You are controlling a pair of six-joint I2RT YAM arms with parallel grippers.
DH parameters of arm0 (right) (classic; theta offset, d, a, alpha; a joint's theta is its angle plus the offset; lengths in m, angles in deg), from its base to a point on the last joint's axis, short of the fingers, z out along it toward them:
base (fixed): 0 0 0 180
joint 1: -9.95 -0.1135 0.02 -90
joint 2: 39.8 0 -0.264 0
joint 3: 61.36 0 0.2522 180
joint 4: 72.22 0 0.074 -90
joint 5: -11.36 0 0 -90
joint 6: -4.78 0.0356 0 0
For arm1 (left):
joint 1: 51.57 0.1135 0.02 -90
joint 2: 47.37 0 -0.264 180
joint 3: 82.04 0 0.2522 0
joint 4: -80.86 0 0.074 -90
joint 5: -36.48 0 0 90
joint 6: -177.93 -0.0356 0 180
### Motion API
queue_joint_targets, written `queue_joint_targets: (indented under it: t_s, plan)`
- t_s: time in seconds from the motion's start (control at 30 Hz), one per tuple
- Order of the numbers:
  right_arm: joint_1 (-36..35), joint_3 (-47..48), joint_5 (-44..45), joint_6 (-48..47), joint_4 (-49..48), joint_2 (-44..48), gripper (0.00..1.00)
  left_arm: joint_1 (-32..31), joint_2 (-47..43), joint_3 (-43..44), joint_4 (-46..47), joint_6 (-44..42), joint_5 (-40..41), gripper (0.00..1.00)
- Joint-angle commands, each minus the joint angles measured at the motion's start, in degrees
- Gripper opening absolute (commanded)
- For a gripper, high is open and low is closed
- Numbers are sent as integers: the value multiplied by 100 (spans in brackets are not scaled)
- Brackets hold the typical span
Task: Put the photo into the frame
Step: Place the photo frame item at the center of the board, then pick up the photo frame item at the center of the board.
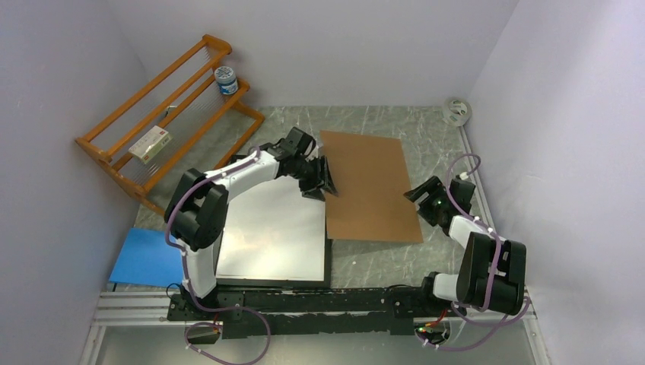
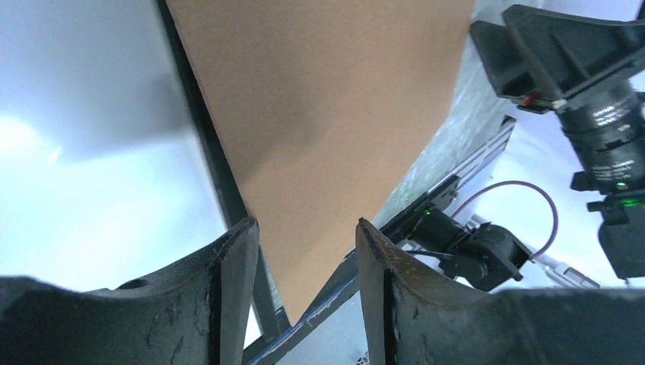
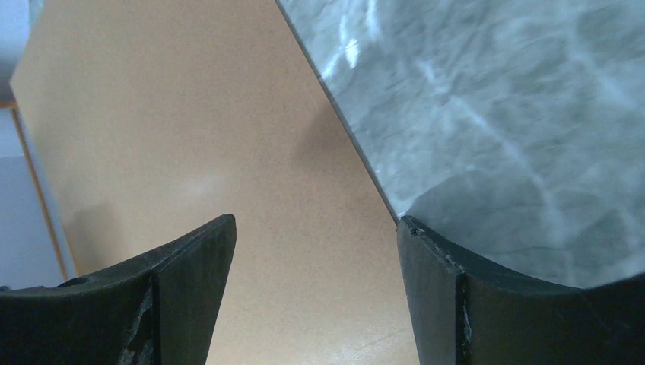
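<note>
Grey marbled desk (image 1: pixel 380 122) is boxed in by pale lilac walls (image 1: pixel 342 46). An orange wooden rack (image 1: pixel 163 114) stands at its far left corner, and a blue sheet (image 1: pixel 144 258) lies at the near left. The photo (image 1: pixel 274 236) lies white back up in the frame (image 2: pixel 211 152) by the near edge. The left gripper (image 1: pixel 325 181), fingers spread, hangs over the left edge of a brown board (image 1: pixel 369 182). The right gripper (image 1: pixel 417 194), fingers spread and empty, is at the board's right edge. A tape roll (image 1: pixel 456 112) sits in the far right corner.

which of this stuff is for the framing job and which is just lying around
Job: photo, white back up; black frame; brown backing board, probably.
Lying about: blue sheet; orange rack with jar and box; tape roll.
</note>
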Motion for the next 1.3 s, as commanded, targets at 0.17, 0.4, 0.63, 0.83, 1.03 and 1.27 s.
queue_joint_targets:
  t_s: [0.17, 0.4, 0.63, 0.83, 1.03, 1.27]
  plan:
    - [-669, -161, -1118, 658, 946, -421, 80, 160, -536, -665, 363, -253, -289, 54]
    - [-674, 3, -764, 418, 1210, -501, 80, 293, -377, -690, -500, -603, 645, 59]
    - [-674, 64, -603, 324, 1303, -588, 80, 451, -425, -917, -430, -370, 946, 70]
    - [-670, 82, -566, 336, 1272, -701, 80, 466, -318, -836, -594, -293, 1232, 83]
    - [-674, 133, -595, 335, 1230, -817, 80, 520, -197, -934, -44, -220, 507, 80]
    - [-677, 152, -830, 364, 1018, -990, 80, 559, 92, -823, 449, -114, -443, 68]
